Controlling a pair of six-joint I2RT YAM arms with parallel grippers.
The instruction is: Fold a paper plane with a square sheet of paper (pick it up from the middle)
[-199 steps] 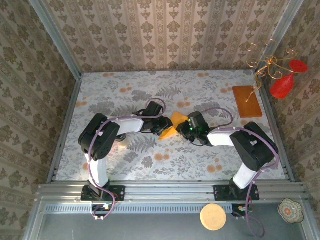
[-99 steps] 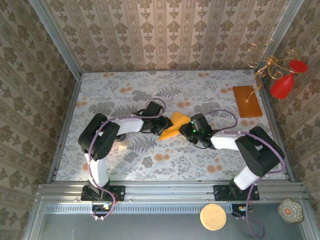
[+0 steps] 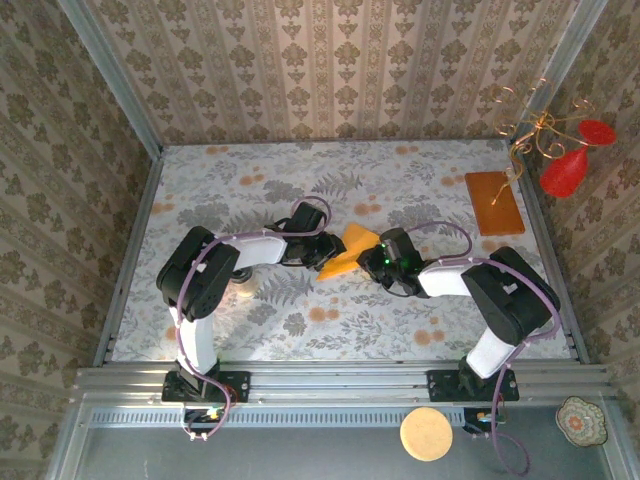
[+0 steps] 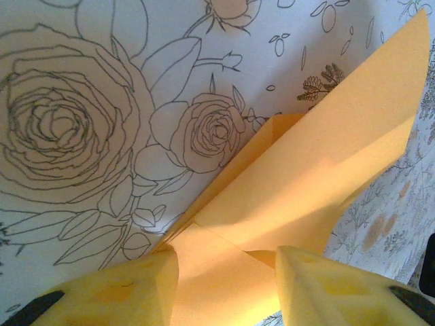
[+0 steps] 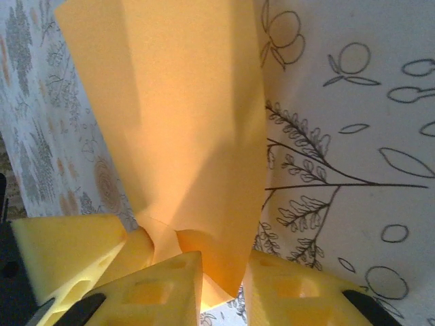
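The square sheet of paper (image 3: 348, 248), bright orange-yellow and partly folded with creases, stands off the table between both grippers at mid-table. My left gripper (image 3: 322, 254) meets it from the left. In the left wrist view the sheet (image 4: 319, 163) fans up and away from my left gripper (image 4: 228, 275), whose yellow foam fingers (image 4: 115, 288) press its folded lower end from both sides. My right gripper (image 3: 373, 260) comes from the right. In its wrist view the sheet (image 5: 183, 122) drops a pointed edge into the narrow gap of the right gripper (image 5: 224, 275), still closing.
A darker brown-orange board (image 3: 494, 203) lies at the table's far right, next to a wire stand with red ornaments (image 3: 563, 172). A round cork disc (image 3: 426, 434) and a small dish (image 3: 580, 418) sit below the front rail. The floral table (image 3: 230, 190) has free room on the left.
The right arm shifted slightly to the right and back toward the paper. The paper and the left arm have hardly moved.
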